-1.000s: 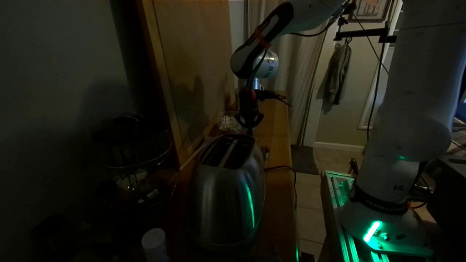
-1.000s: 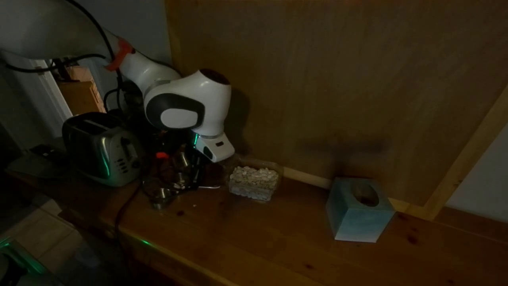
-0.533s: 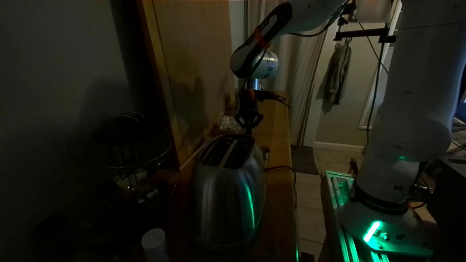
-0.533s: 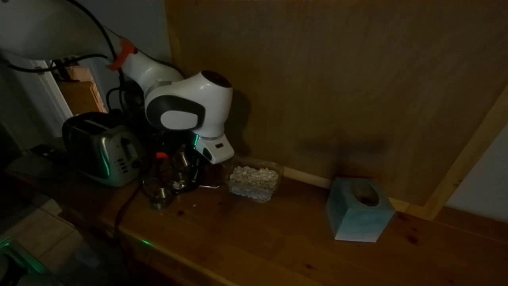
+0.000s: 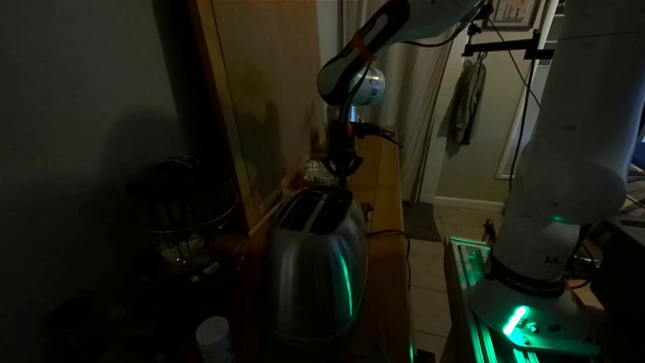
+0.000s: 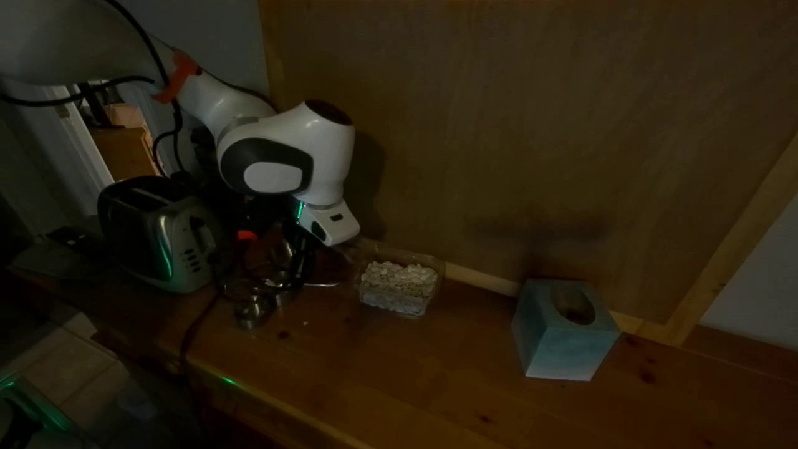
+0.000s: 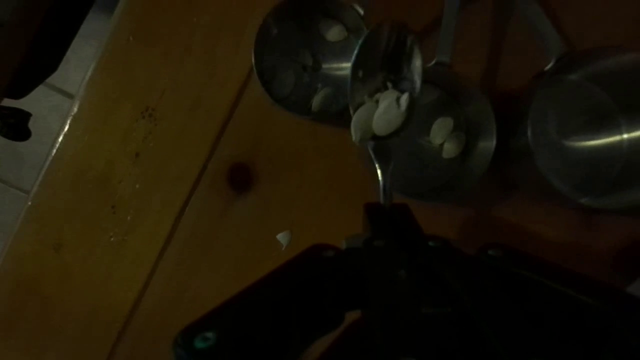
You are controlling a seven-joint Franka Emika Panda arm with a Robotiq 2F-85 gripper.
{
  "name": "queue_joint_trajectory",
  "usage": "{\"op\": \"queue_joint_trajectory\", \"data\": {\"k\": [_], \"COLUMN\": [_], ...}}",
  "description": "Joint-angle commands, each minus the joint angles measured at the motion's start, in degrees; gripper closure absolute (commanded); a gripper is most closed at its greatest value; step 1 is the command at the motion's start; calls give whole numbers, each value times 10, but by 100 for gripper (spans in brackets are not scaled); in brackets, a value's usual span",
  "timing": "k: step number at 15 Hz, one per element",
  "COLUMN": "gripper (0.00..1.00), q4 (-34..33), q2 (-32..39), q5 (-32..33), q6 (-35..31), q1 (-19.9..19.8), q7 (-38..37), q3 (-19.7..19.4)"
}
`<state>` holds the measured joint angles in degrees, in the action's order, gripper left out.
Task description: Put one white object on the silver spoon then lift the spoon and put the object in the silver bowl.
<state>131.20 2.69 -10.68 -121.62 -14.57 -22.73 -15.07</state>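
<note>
Pale oval pieces (image 7: pixel 390 116) rest in the shiny silver metal spoon (image 7: pixel 386 62), upper centre, as my black claw (image 7: pixel 387 215), jaws narrow, pinches its slender handle (image 7: pixel 384 184).

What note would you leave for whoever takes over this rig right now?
Gripper: shut on the shiny silver metal spoon.
Things: small flat white oval pieces lie in the spoon, at least two, though the task asks for one. In the wrist view the spoon overlaps the left round silver metal bowl and the middle bowl, both holding pieces. The right bowl stands beside the middle one.
Done: spoon gripped, loaded and apparently lifted.
Left: tip the load into the silver bowl; which one is meant I can't tell.
</note>
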Motion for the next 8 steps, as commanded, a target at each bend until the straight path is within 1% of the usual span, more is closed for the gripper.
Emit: {"op": "queue_joint_trajectory", "data": {"k": [1, 6, 8], "gripper": [98, 98, 98], "q4": [24, 32, 31], "q2": [-34, -51, -53], "q5": [0, -33, -45], "q6": [12, 15, 3], "q1": [10, 23, 27], "q7": [12, 73, 89], "q3": [10, 27, 32]}}
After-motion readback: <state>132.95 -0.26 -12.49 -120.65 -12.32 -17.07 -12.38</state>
